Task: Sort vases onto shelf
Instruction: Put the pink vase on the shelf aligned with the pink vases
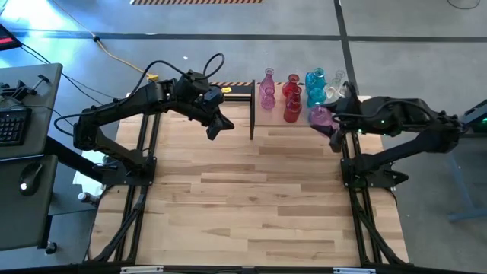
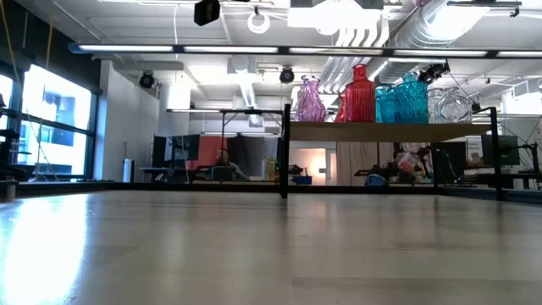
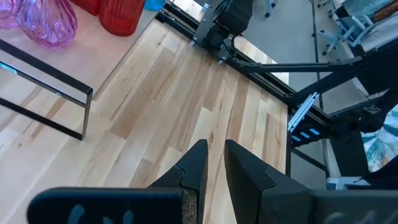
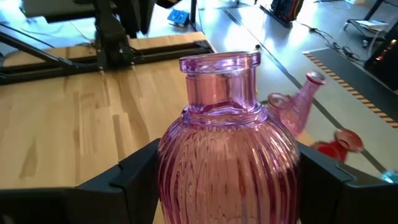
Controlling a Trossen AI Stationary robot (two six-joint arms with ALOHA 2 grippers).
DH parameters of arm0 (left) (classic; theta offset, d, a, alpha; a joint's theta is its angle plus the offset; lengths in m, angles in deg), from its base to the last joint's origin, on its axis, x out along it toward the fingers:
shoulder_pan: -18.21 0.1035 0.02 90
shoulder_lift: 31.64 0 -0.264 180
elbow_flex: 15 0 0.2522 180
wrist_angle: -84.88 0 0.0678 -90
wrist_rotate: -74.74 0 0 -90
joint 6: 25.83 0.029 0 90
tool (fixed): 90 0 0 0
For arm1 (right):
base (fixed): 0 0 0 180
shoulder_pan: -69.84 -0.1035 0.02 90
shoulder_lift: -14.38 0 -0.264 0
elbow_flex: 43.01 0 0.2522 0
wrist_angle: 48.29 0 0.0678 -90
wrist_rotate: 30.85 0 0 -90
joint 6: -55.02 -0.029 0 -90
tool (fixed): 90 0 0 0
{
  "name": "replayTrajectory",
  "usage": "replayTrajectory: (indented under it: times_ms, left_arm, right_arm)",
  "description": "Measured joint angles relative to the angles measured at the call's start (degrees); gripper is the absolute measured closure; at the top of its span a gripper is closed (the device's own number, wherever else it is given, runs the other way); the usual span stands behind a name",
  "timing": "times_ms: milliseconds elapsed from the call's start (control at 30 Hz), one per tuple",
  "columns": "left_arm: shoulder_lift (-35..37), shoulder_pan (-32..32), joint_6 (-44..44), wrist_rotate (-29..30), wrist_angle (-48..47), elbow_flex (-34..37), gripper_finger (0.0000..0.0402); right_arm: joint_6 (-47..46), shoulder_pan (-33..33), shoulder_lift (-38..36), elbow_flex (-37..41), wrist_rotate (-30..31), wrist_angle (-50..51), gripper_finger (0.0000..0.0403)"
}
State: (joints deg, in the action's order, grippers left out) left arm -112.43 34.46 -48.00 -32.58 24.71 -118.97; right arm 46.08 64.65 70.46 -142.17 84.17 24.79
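Seen from above, the right arm reaches inward along the table's [image 1: 251,198] far edge, elbow bent. Its right gripper [image 4: 227,180] clasps a pink ribbed glass vase [image 4: 229,155], round-bodied with a short wide neck, beside the pale wooden shelf [image 1: 266,122]. Pink, red, turquoise and clear vases stand clustered on the shelf. The left arm stretches toward the shelf's black end bar, its left gripper [image 3: 214,163] narrowly parted and empty above the planks.
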Motion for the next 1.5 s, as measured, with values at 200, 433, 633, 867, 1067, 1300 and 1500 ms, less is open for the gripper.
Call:
replayTrajectory:
  times_ms: [200,433,633,867,1067,1300,1500]
  left_arm:
    - [-0.02,0.00,0.00,0.02,0.00,0.00,0.0357]
    - [-0.02,0.00,-0.26,1.35,0.03,0.00,0.0357]
    - [-0.02,0.26,-0.33,3.48,0.15,0.02,0.0357]
    - [-0.02,0.57,-1.83,3.48,0.17,0.02,0.0357]
    - [-0.02,0.57,-2.23,3.48,0.20,0.02,0.0357]
    - [-0.02,0.57,-1.31,3.45,0.15,0.02,0.0357]
    - [-0.02,0.57,-1.29,3.45,0.09,0.02,0.0357]
  right_arm:
    - [-1.39,0.00,-3.02,0.00,1.48,3.88,0.0143]
    - [-2.76,0.02,-10.65,8.09,1.51,-0.48,0.0143]
    - [-4.13,0.02,-20.11,21.06,0.46,-11.12,0.0143]
    - [-4.09,0.00,-26.63,30.17,-1.37,-21.07,0.0143]
    - [-2.79,0.02,-29.00,35.89,-1.54,-25.39,0.0143]
    - [-2.26,0.02,-32.49,43.95,-2.30,-34.35,0.0143]
    - [-4.36,0.01,-34.05,49.72,-2.88,-40.96,0.0143]
